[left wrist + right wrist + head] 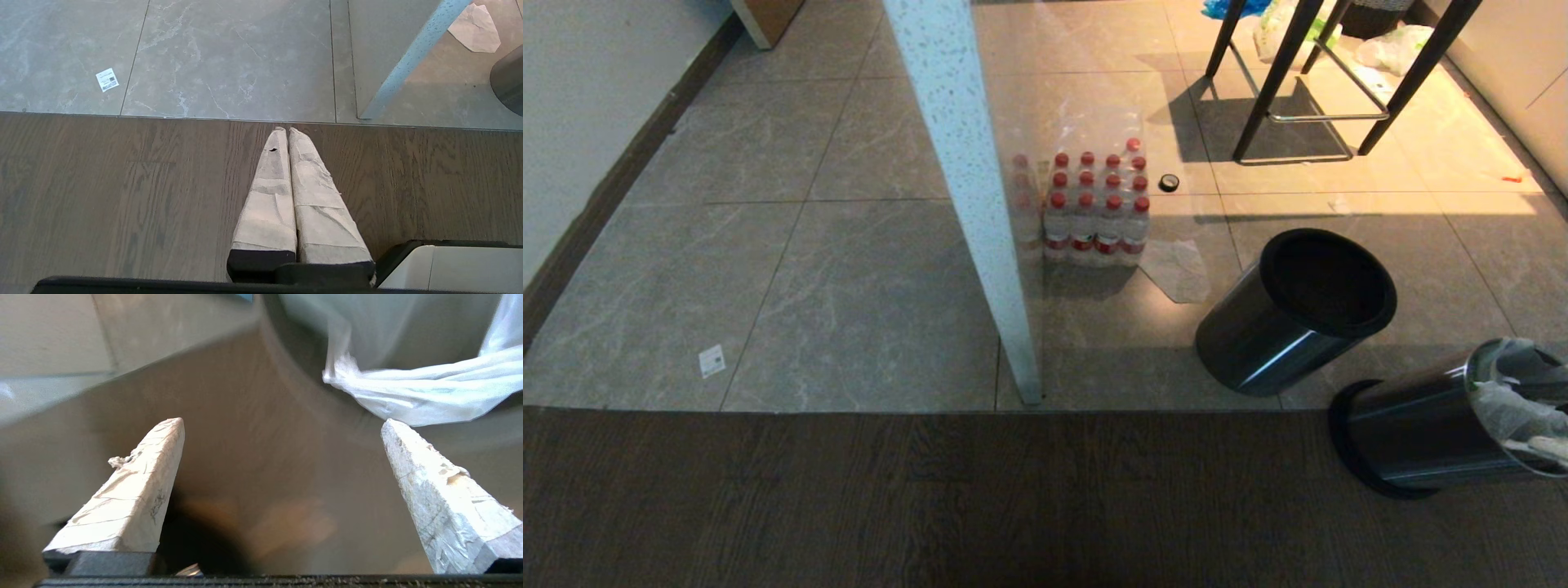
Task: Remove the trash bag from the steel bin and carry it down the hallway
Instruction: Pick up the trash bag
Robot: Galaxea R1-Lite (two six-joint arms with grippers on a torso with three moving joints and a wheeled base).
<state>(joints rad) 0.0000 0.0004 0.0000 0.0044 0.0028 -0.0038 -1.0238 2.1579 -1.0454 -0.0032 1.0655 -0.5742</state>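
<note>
From the head, the steel bin (1429,425) sits at the far right on dark wood floor, the trash bag (1515,400) bunched at its mouth (a second, bagless bin (1290,314) stands just beside). Left wrist: the left gripper (284,131) is pressed shut, holding nothing. Right wrist: the right gripper (282,422) gapes wide, empty, white bag (425,392) just beyond one fingertip.

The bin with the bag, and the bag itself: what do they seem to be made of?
The bin looks like polished steel: its side is shiny, with a bright streak, and a black ring runs round its base. The bag seems thin plastic film, whitish and half see-through, crinkled over the rim.
</note>
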